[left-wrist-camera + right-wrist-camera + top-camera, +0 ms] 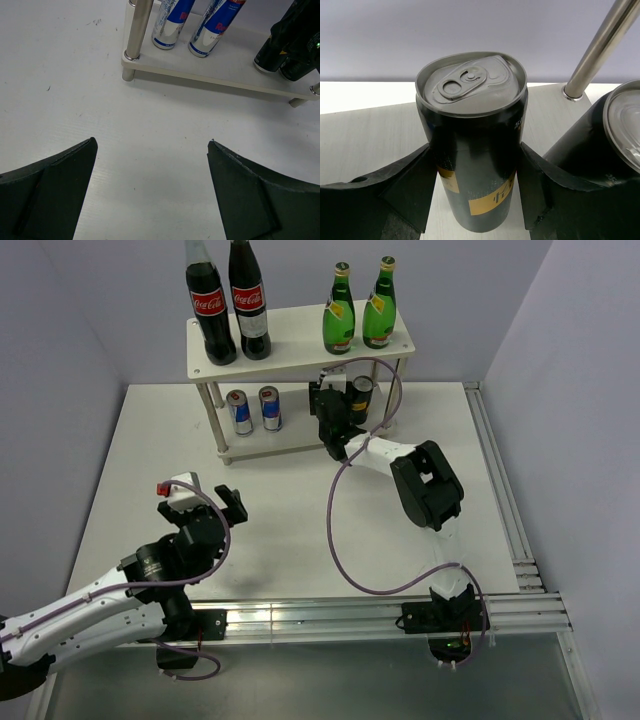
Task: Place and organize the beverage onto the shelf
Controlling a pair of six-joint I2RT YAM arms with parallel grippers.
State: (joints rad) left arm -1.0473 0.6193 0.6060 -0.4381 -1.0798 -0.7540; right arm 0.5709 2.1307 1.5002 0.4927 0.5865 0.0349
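Right up against the lens is the dark can point(470, 100), with the right gripper point(475, 152) jaws pressed on both its sides, and it's standing on the lower board of the white shelf point(300, 332) just beside the second dark can point(615, 145). Left gripper point(152, 147) is over the bench point(280, 510), jaws wide apart with nothing in them, facing the two blue-and-silver cans point(172, 22) at that board's other end. Both green bottles point(340, 312) are up top next to the two cola bottles point(212, 312).
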